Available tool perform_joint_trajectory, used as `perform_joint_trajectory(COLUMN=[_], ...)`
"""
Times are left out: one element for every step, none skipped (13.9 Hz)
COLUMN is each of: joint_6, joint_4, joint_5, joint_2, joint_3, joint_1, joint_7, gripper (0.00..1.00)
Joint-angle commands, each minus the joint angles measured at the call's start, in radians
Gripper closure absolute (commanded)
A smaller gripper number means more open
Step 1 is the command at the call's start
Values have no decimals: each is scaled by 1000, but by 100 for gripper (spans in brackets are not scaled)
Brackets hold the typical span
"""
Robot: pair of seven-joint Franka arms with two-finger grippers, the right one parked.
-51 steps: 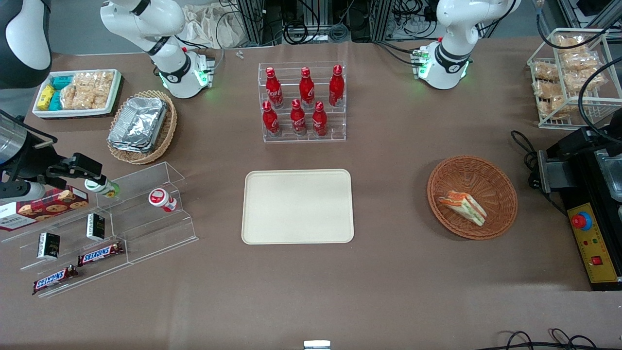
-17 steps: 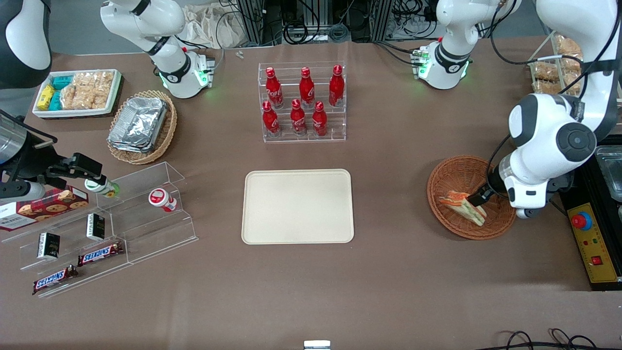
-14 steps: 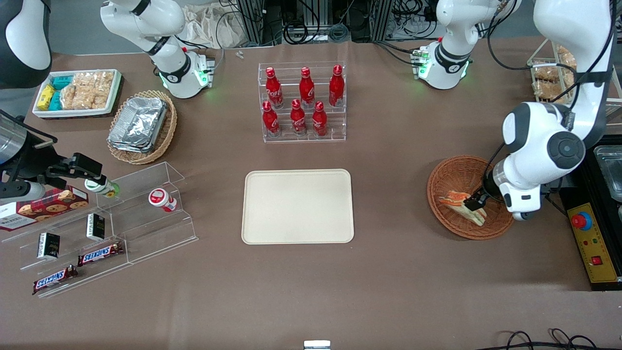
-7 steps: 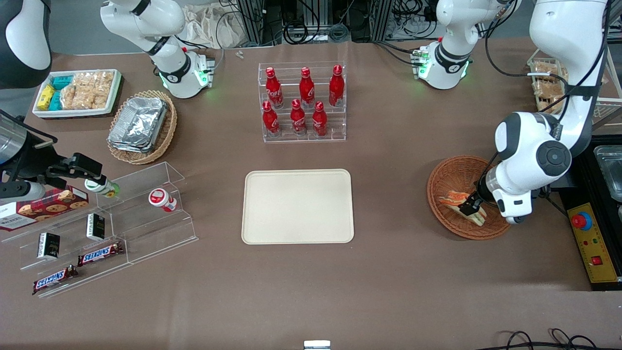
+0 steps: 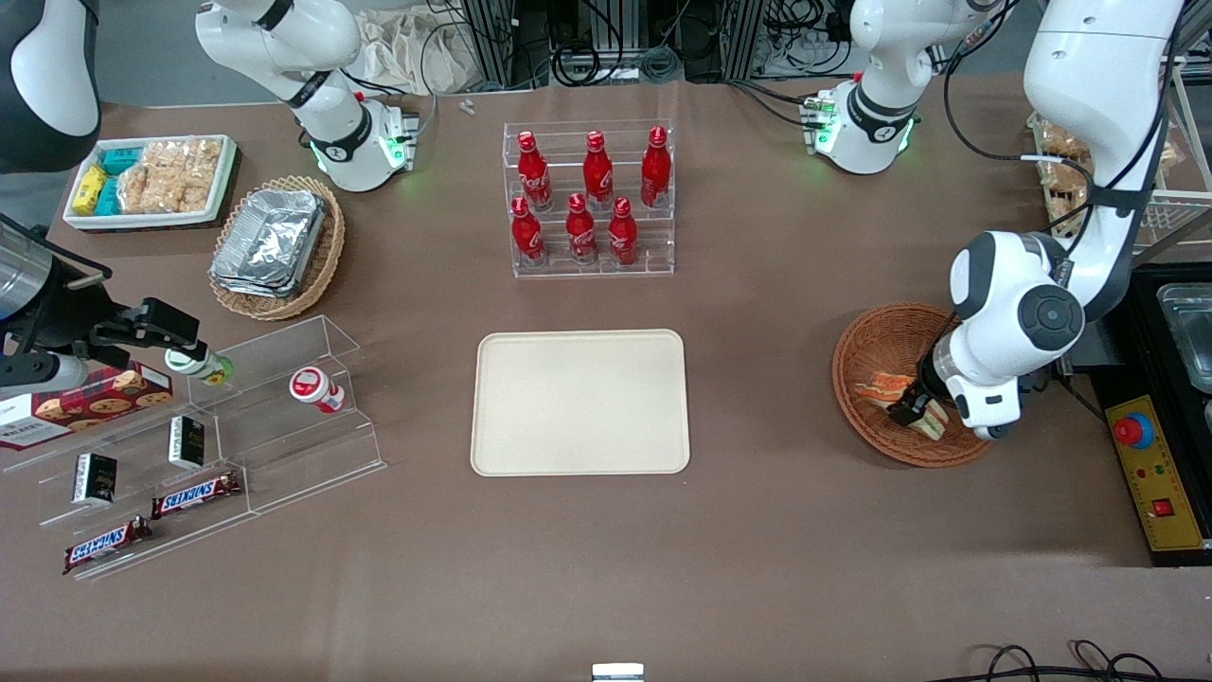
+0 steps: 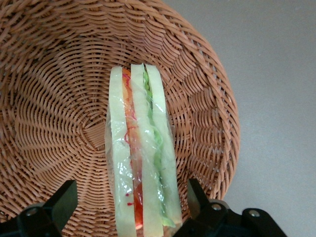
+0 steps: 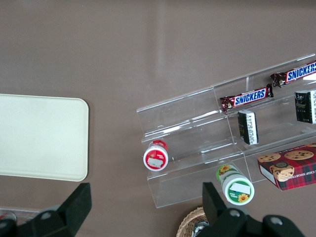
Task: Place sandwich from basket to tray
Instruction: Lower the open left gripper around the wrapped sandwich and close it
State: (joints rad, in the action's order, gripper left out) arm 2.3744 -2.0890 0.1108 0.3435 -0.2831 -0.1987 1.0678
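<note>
The sandwich, a wrapped white-bread wedge with orange-red and green filling, lies in the round reddish-brown wicker basket toward the working arm's end of the table. My left gripper is down in the basket over the sandwich's wider end. In the left wrist view the sandwich runs between my two black fingers, which stand wide apart on either side of it with gaps showing, so the gripper is open. The basket's weave fills most of that view. The beige tray lies empty at the table's middle.
A clear rack of red cola bottles stands farther from the front camera than the tray. A black control box with a red button sits beside the basket at the table's edge. A wire rack of snack packets stands near the working arm's base.
My left arm came in from the table's end and lowered into the basket, then slid along the sandwich toward the tray side. The sandwich has not moved.
</note>
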Motion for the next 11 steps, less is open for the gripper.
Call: perform_joint_trajectory(joint_6=[49,55,62,62,62,60,60,60,60,60,48], joint_4=[-28,-29,-29,-26,-26,-25,-23,-22,-19,-17,-8], joint_5=[41,53,59,59,59,59,61,61,61,61,61], joint_2=[3,8,15,20,20,19,19,17,15,9,2], joint_3=[1,1,2,4,4,4,4,4,4,4,2], joint_1=[1,1,1,1,1,1,1,1,2,2,2], joint_7=[47,47,47,49,49,54,66,72,80,90,101], gripper=[2,3,5,10,19,36,54,64,71,79,90])
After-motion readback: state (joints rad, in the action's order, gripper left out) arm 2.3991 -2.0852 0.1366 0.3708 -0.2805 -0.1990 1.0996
